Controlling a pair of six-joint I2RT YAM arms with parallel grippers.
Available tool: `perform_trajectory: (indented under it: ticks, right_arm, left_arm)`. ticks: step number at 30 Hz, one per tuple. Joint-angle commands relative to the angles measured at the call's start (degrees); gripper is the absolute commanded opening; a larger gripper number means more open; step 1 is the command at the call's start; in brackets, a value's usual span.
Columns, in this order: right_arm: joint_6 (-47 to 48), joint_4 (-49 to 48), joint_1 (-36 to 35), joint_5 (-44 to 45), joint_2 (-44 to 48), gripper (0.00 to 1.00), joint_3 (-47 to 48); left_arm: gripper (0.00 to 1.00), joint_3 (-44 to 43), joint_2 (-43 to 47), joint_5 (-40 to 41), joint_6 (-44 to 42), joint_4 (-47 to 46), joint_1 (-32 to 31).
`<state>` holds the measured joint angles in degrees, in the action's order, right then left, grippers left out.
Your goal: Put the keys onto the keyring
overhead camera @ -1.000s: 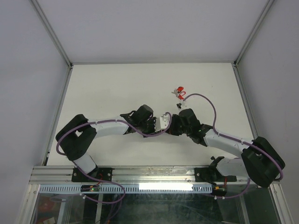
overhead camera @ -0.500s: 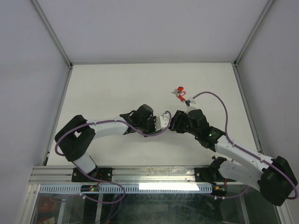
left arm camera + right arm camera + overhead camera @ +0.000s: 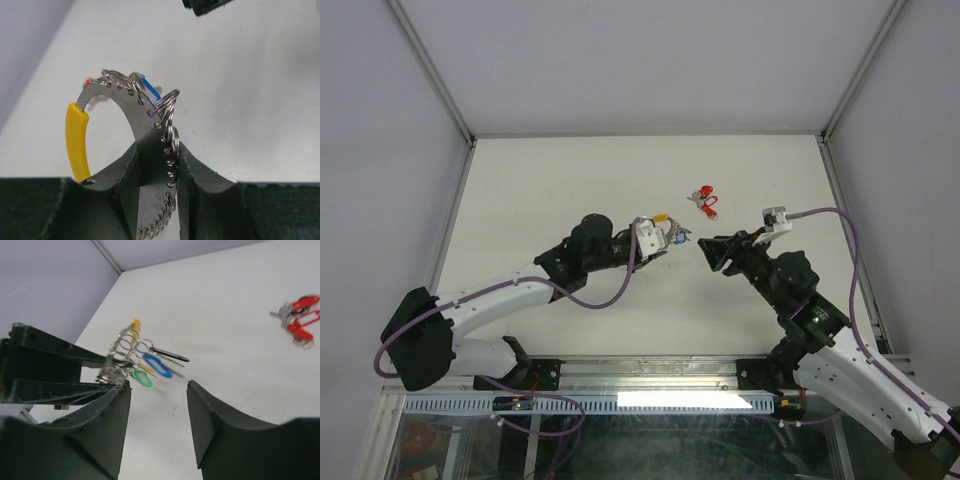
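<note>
The left gripper (image 3: 157, 155) grips the keyring (image 3: 143, 125) upright; a blue key (image 3: 157, 365) and a green key (image 3: 142, 378) hang on it. To the right, the right gripper (image 3: 710, 250) stands wide and empty. The red keys (image 3: 705, 200) lie farther away.

White table (image 3: 550, 180), matte and flat, spread from near edge to far. Closed in by pale grey walls: far wall (image 3: 650, 60), left wall (image 3: 370, 180), right wall (image 3: 910, 150). At the two far corners, slanting metal posts, left post (image 3: 431, 70) and right post (image 3: 864, 65). Along the near edge, a scuffed aluminium rail (image 3: 650, 370); just nearer, a lit white light strip (image 3: 675, 401). Nearest, a glass panel (image 3: 650, 445), with something red (image 3: 415, 440) dimly behind at the left.
</note>
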<state>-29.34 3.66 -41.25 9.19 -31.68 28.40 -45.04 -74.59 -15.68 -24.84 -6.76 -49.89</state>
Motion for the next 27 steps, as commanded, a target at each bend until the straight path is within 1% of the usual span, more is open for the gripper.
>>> perform_trajectory:
  ticks: [1, 3, 5, 7, 10, 15, 22, 25, 27]
  right_arm:
    - [13.76, -3.64, -0.23, -1.17, 1.87, 0.53, 7.02]
    - [17.62, -1.41, -0.23, -3.10, 1.23, 0.53, 10.25]
    - [20.37, -0.75, -0.23, -5.76, 1.07, 0.53, 12.61]
    - [21.65, -2.31, -0.23, -9.04, 1.37, 0.53, 13.51]
    - [22.78, -4.85, -0.23, -14.02, 1.70, 0.53, 15.06]
    - [23.55, -5.11, -0.23, -21.35, 1.16, 0.52, 18.85]
    - [26.07, -5.43, -0.23, -33.60, 1.12, 0.51, 22.57]
    - [27.21, -7.53, -0.23, -39.83, 1.23, 0.49, 22.50]
    - [27.59, -9.87, -0.23, -43.18, 1.12, 0.45, 21.97]
  left_arm:
    - [0.00, 2.28, 9.26, -3.20, -3.69, -15.37, -0.30]
    - [0.00, 3.47, 12.72, -3.41, -5.43, -18.88, -0.38]
    - [0.00, 2.32, 15.12, -3.79, -7.55, -18.68, -0.31]
    - [0.00, 1.45, 17.06, -4.74, -8.36, -18.78, -0.30]
    - [0.00, 0.47, 19.42, -6.53, -6.92, -20.10, -0.33]
    - [0.00, -0.79, 21.88, -10.17, -0.46, -21.91, -0.30]
    - [0.00, 2.24, 23.30, -16.18, 15.31, -34.42, -0.34]
    - [0.00, 3.57, 23.13, -17.91, 19.10, -38.34, -0.32]
    - [0.00, 4.02, 22.92, -19.77, 19.96, -39.22, -0.32]
